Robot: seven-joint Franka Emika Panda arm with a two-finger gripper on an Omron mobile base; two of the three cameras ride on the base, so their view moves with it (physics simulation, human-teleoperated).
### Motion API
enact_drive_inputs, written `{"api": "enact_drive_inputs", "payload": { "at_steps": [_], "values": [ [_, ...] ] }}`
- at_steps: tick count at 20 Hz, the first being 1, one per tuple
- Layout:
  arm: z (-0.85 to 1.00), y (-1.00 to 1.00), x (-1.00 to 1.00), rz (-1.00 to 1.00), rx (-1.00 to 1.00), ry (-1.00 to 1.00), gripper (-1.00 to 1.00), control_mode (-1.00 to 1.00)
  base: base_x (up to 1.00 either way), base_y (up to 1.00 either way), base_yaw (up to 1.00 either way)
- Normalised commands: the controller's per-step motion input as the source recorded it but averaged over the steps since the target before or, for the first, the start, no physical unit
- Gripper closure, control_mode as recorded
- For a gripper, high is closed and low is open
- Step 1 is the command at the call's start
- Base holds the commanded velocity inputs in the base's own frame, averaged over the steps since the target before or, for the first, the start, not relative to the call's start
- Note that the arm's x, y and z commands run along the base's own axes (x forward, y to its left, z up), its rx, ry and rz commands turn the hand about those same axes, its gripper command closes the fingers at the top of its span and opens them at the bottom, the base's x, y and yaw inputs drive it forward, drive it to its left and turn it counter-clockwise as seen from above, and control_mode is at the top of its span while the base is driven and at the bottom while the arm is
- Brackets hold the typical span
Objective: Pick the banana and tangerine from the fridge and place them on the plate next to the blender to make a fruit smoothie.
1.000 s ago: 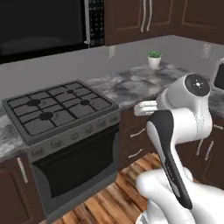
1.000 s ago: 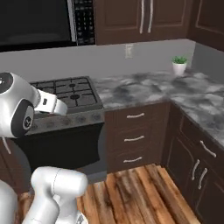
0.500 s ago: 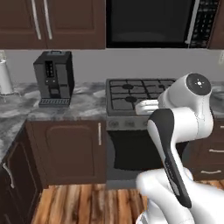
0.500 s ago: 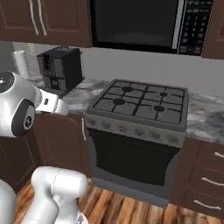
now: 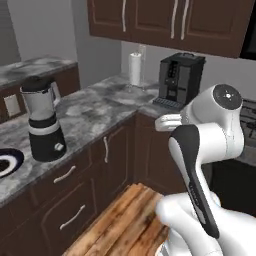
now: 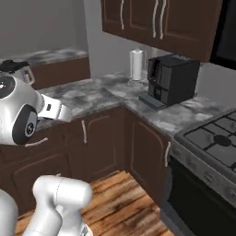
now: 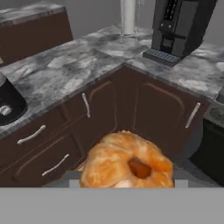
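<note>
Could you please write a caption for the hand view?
Claw carries the tangerine above dark cabinets, marbled counter and coffee machine beyond.

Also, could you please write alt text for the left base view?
A blender stands on a grey marbled counter at left, a dark-rimmed plate beside it at the frame's edge. Farther back stand a paper towel roll and a black coffee machine; the white robot arm rises at right.
</note>
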Motion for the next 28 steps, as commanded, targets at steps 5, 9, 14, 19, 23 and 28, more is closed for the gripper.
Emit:
{"api": "enact_drive_inputs", "payload": {
  "at_steps": [5, 9, 14, 19, 23, 28],
  "values": [
    [0.0, 0.0, 0.0, 0.0, 0.0, 0.0, 1.0, 1.0, -0.02, 0.2, 1.0],
    [0.0, 0.0, 0.0, 0.0, 0.0, 0.0, 1.0, 1.0, 0.04, 0.25, 0.95],
    [0.0, 0.0, 0.0, 0.0, 0.0, 0.0, 1.0, 1.0, 0.87, 0.52, 0.36],
    [0.0, 0.0, 0.0, 0.0, 0.0, 0.0, 1.0, 1.0, 0.99, 0.41, 0.0],
    [0.0, 0.0, 0.0, 0.0, 0.0, 0.0, 1.0, 1.0, 0.87, 0.28, 0.0],
    [-0.39, 0.0, 0.04, 0.0, -0.03, 0.23, 1.0, -1.0, 0.18, 0.08, 0.0]
  ]
}}
